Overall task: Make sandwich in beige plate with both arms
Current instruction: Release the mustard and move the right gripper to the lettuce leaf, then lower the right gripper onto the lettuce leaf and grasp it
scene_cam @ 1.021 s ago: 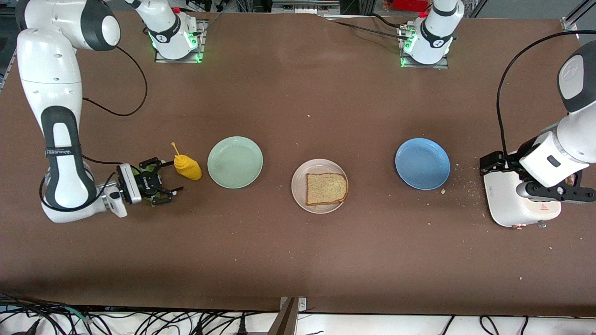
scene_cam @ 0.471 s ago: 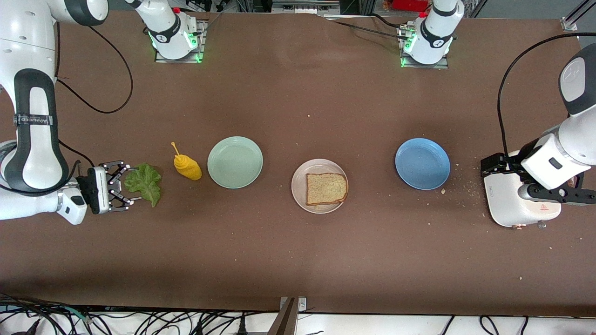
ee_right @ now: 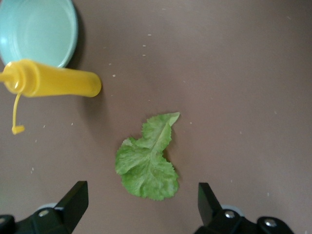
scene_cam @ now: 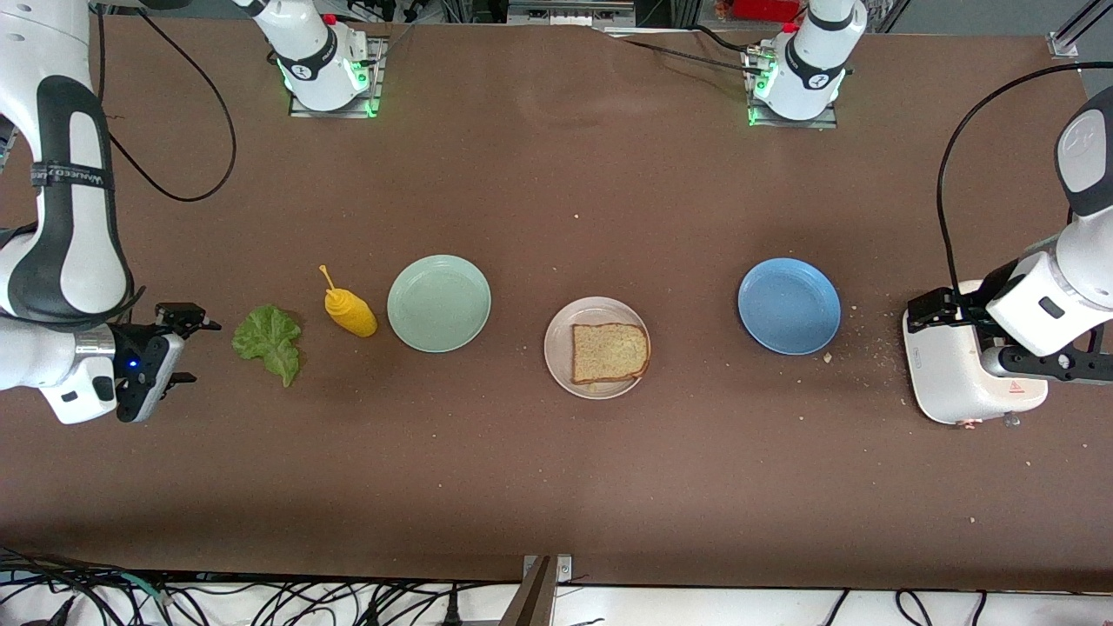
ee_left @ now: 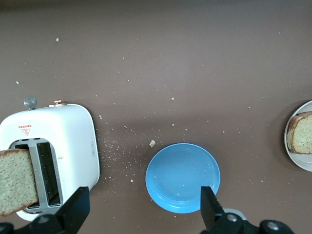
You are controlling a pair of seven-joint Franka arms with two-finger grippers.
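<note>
Front view, bread slice flat on beige plate, crust edges square to table.

red warning triangle on white toaster

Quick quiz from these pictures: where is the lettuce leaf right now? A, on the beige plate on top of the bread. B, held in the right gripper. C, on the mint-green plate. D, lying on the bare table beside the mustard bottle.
D: the lettuce leaf lies flat on the table beside the yellow mustard bottle, with the open right gripper clear of it.
</note>
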